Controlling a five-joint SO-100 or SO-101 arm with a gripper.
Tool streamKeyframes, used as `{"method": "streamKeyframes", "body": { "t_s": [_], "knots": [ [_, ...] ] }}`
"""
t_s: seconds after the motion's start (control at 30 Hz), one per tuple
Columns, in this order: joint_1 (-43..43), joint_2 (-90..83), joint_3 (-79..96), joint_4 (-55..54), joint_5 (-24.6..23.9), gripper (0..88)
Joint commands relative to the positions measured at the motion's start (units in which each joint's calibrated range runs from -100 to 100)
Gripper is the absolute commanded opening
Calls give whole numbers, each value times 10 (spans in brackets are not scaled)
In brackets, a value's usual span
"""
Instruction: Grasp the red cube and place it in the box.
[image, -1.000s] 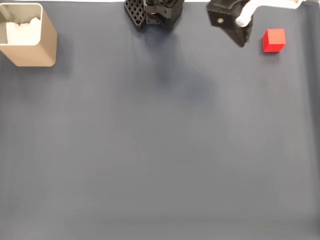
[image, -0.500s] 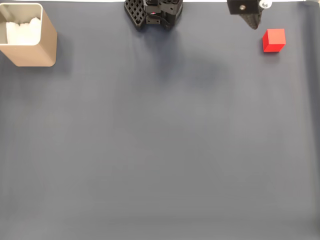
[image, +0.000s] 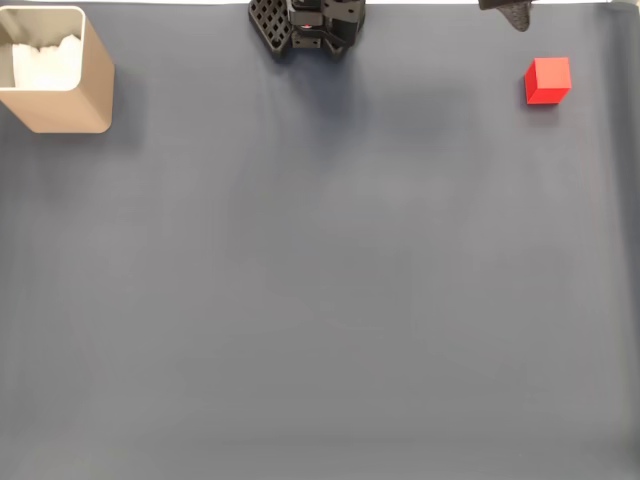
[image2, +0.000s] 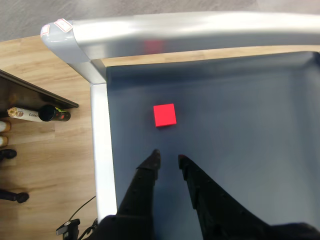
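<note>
In the fixed view, the box (image: 55, 72) sits on the mat (image: 320, 280) far left of the red cube (image: 548, 80), with the arm's base (image: 306, 24) between them.

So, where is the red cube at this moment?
In the fixed view the red cube lies on the mat near the top right corner, far from the box; the wrist view shows it just ahead of the gripper.

In the wrist view the gripper (image2: 167, 158) reaches up from 6 o'clock, its two black fingers (image2: 145, 180) parted by a narrow gap, nothing between them. In the fixed view its tip (image: 512, 12) pokes in at 1 o'clock, the arm's base (image: 308, 25) at 12.
</note>
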Motion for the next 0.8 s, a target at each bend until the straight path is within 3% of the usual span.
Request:
{"method": "streamKeyframes", "body": {
  "t_s": [0.0, 0.3, 0.77],
  "knots": [
    [-7, -17, 1, -34, 14, 154],
    [-3, -18, 59, -116, 42, 240],
    [21, -2, 143, -209, 40, 315]
  ]
}}
